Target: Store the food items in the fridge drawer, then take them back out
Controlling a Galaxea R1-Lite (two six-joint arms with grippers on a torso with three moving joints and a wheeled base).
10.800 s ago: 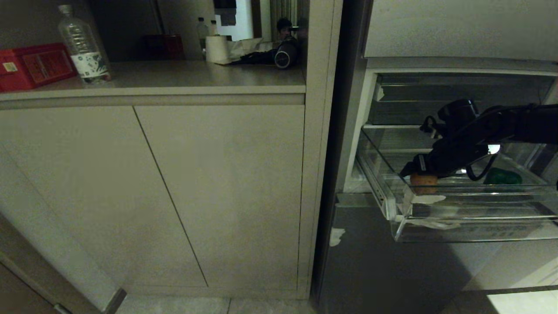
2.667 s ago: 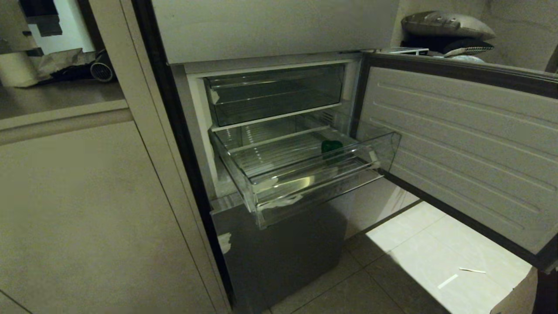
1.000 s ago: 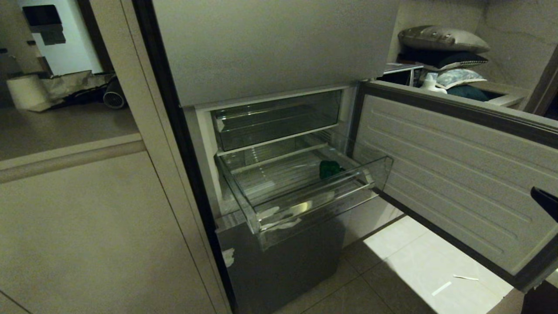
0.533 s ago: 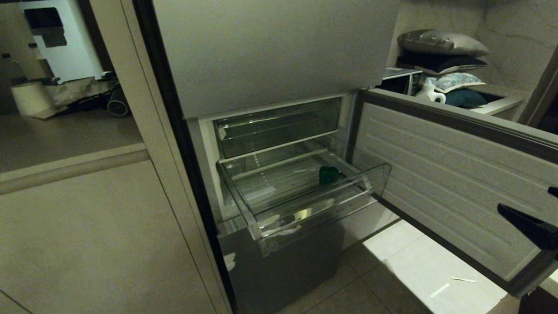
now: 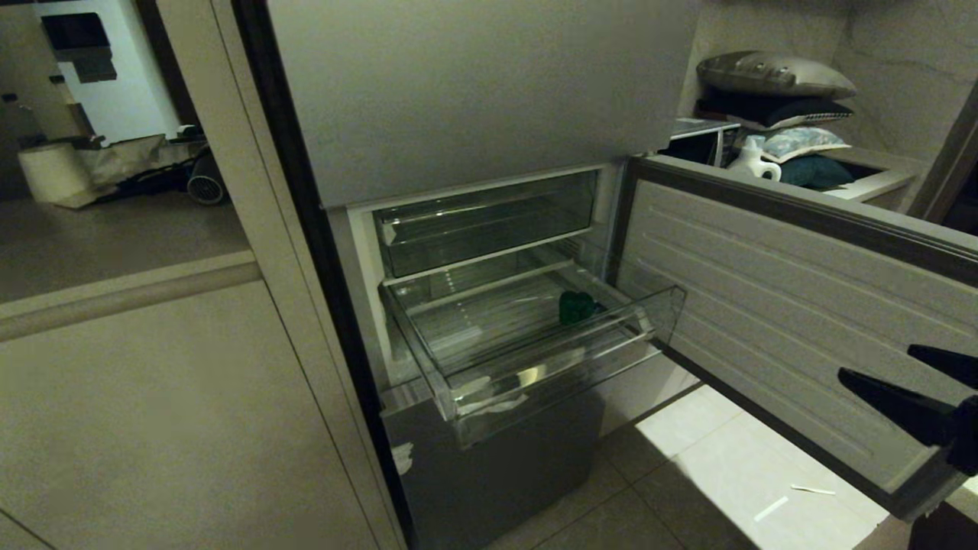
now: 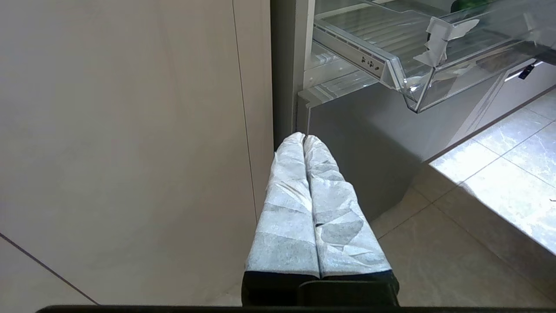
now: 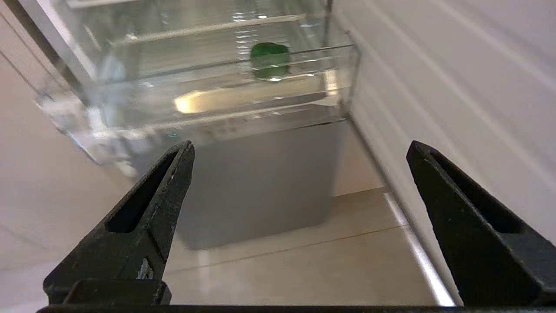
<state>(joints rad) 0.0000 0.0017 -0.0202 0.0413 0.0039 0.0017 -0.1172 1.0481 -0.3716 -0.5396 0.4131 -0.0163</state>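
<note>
The fridge drawer (image 5: pixel 550 365) is pulled out, a clear bin with white tape scraps on its front lip. One green food item (image 5: pixel 577 307) lies on its ribbed floor near the right side wall. My right gripper (image 5: pixel 875 363) reaches in from the right edge of the head view, open and empty, well short of the drawer and in front of the open door. In the right wrist view the gripper (image 7: pixel 299 145) faces the drawer (image 7: pixel 226 98) and the green item (image 7: pixel 269 58). My left gripper (image 6: pixel 303 137) hangs low beside the cabinet, its white-wrapped fingers shut on nothing.
The open fridge door (image 5: pixel 764 305) stands to the right of the drawer, close to my right gripper. A grey lower fridge panel (image 5: pixel 497 473) sits under the drawer. Beige cabinet doors (image 5: pixel 153 420) fill the left. Tiled floor (image 5: pixel 726 473) lies below.
My right gripper has come further into the head view from the right edge, moving left toward the drawer. The whole view shifted slightly as the camera moved. Drawer and green item stay put.
</note>
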